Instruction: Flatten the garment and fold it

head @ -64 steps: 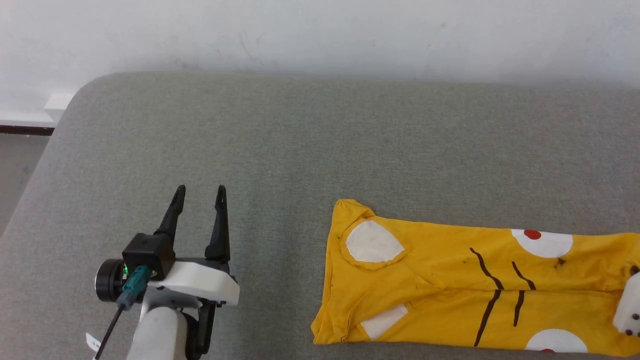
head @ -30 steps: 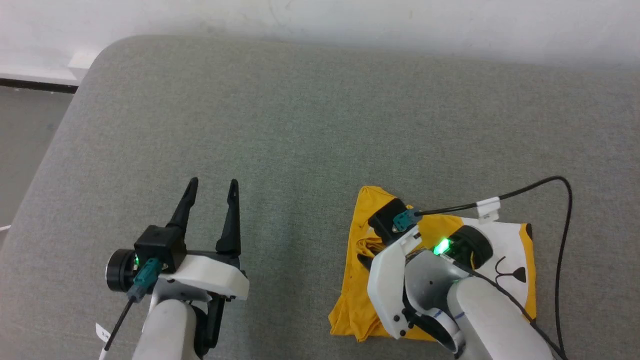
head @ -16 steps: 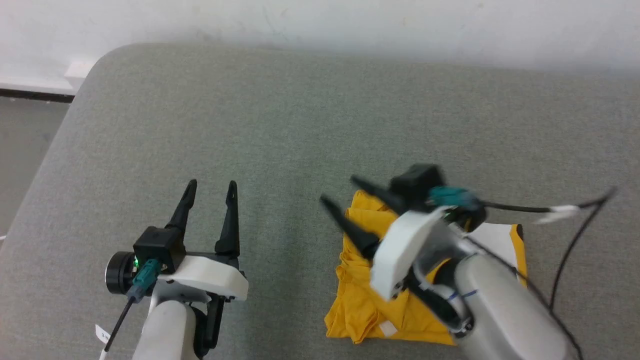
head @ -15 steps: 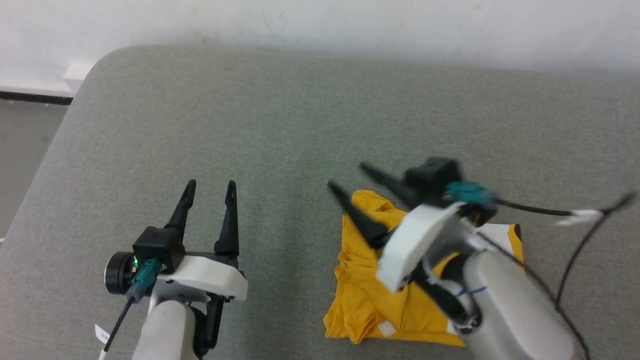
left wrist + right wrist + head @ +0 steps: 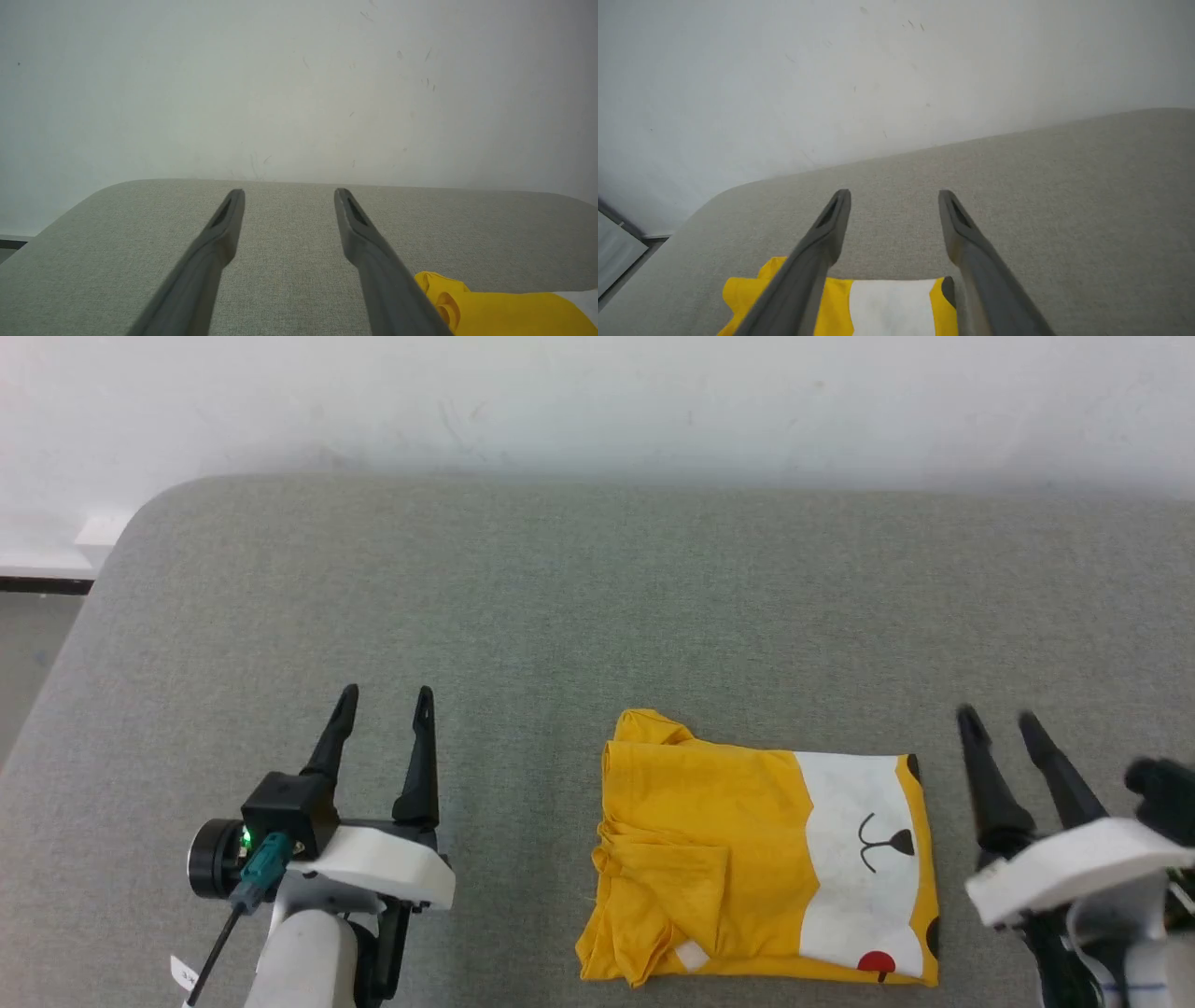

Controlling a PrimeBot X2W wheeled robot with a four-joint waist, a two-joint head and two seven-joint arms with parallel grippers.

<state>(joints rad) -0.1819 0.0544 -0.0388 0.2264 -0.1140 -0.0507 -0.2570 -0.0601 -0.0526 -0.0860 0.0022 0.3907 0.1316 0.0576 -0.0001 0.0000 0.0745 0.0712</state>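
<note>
T-shirt noted near the front edge of the grey upholstered surface, right of centre, laid as a compact rectangle: plain yellow on its left half, white printed panel with black nose-and-mouth lines on its right, a red mark at the lower right corner. Left gripper seen well apart from the cloth to the left, fingers spread wide, nothing held; in its wrist view only the T-shirt's rolled yellow corner is caught beside the right finger. Right gripper seen just off the right edge, not touching, jaws likewise wide and empty. The fold is judged essentially made; what is left is tidying and standing clear. Left edge is bunched in loose layers, a flap sticks out at the far left corner, and a small white tag shows at the near edge. If neatening is wanted, only that loose corner should be pinched and tucked, or the bunched side pressed down lightly; thin cotton is likely to be dragged and the stack opened if fingers are slid across it.
</note>
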